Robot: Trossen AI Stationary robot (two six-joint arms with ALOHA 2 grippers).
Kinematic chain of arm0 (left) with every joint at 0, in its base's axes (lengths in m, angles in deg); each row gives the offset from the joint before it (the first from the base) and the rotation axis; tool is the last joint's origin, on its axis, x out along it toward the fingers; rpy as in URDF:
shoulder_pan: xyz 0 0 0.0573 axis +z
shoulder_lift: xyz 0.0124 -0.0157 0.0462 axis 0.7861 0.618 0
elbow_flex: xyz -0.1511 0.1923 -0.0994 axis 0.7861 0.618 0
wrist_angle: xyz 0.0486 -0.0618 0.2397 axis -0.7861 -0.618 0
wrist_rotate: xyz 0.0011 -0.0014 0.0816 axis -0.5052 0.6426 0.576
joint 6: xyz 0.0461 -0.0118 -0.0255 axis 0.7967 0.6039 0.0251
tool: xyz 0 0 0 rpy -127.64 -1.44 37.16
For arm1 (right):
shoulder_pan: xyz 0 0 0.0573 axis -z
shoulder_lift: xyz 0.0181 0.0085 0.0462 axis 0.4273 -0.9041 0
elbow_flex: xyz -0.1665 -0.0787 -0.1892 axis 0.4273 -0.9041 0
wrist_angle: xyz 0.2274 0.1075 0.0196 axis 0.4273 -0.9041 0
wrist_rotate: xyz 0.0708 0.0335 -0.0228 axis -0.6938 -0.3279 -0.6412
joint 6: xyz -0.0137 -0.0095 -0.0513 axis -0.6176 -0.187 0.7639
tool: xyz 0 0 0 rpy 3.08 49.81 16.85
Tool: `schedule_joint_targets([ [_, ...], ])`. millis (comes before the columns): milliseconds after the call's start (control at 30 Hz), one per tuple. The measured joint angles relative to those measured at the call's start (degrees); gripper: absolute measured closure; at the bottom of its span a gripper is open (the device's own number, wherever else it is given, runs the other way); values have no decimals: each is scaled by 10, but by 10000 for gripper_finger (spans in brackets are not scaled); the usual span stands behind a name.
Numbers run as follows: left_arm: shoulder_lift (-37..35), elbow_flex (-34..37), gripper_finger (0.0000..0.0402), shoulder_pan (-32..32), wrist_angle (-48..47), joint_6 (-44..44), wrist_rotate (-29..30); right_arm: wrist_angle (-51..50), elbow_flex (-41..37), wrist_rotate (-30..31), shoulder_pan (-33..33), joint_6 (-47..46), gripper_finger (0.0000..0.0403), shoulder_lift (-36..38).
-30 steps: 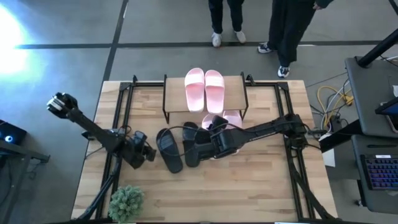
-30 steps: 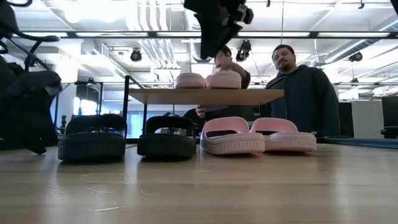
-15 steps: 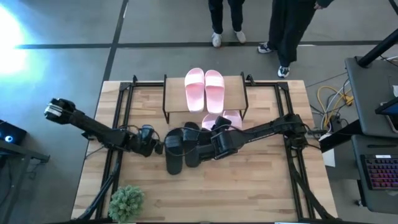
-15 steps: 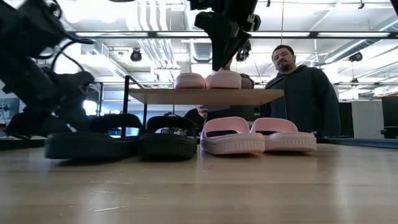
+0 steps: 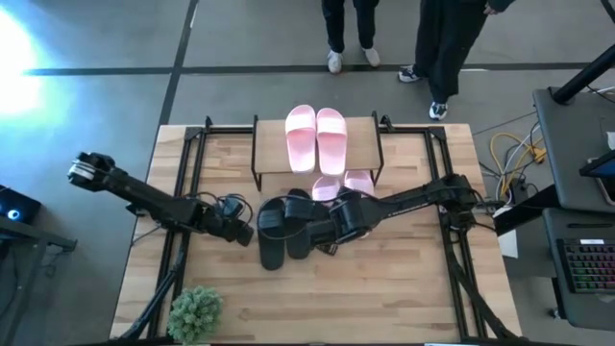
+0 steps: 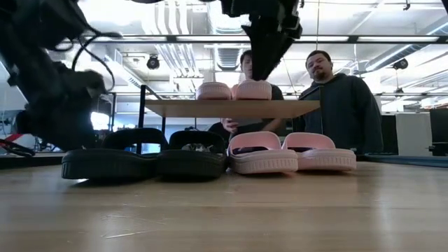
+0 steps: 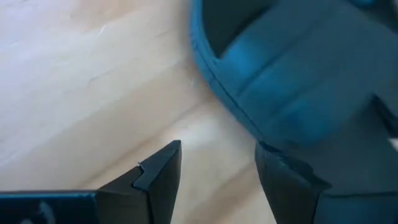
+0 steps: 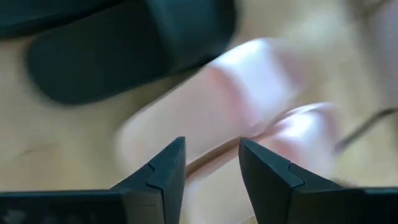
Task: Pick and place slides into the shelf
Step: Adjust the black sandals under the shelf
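Two pale pink slides [image 5: 315, 136] lie on the shelf's top board [image 5: 269, 144]. Two more pink slides [image 6: 262, 152] [image 6: 318, 152] lie side by side on the table in front of the shelf. Two black slides [image 5: 272, 234] [image 5: 300, 223] lie close together to their left. My left gripper [image 7: 217, 155] is open, low at the left black slide's [image 7: 292, 74] left side. My right gripper [image 8: 212, 149] is open and empty, high above the table [image 6: 262, 70], over the pink slides [image 8: 236, 99] on the table. My left gripper meets the left black slide's side rim [image 7: 245, 127] with the tip of one open finger [image 7: 277, 171], coming low and steeply downward from the table's left. The other finger stands over bare wood. The slide lies flat on the table, sole down.
A small green plant [image 5: 195, 309] stands at the near left corner. Black frame rails [image 5: 183, 192] run along both table sides. People [image 6: 336, 98] stand beyond the far edge. Bare wood lies across the near half [image 5: 336, 298].
My left gripper has swung in from the near left and risen a little beside the left black slide. That slide has slid toward the table's right and turned, and now lies against the other black slide. My right gripper has drifted right, still high.
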State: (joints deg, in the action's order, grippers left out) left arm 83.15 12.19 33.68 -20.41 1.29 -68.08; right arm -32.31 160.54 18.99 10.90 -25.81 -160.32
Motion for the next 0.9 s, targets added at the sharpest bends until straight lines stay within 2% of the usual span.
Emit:
schedule_joint_targets([
  [100, -15, -18, 211, -23, 3, 0, -10, 20, -4, -87, 0, -25, 271, 0],
  [167, -15, -28, 211, -47, 4, -1, -25, 45, -11, -111, -4, -44, 277, 0],
  [367, 44, -70, 211, -154, 83, -1, -42, 61, -14, -84, -13, -71, 294, 0],
  [533, 143, -124, 211, -225, 77, 0, -34, 60, -14, -64, -12, -78, 303, 0],
  [733, 259, -194, 211, -240, 79, 0, -29, 60, -14, -64, -12, -77, 305, 0],
  [900, 318, -231, 211, -234, 82, 2, 15, 60, -15, -63, -12, -63, 300, 0],
])
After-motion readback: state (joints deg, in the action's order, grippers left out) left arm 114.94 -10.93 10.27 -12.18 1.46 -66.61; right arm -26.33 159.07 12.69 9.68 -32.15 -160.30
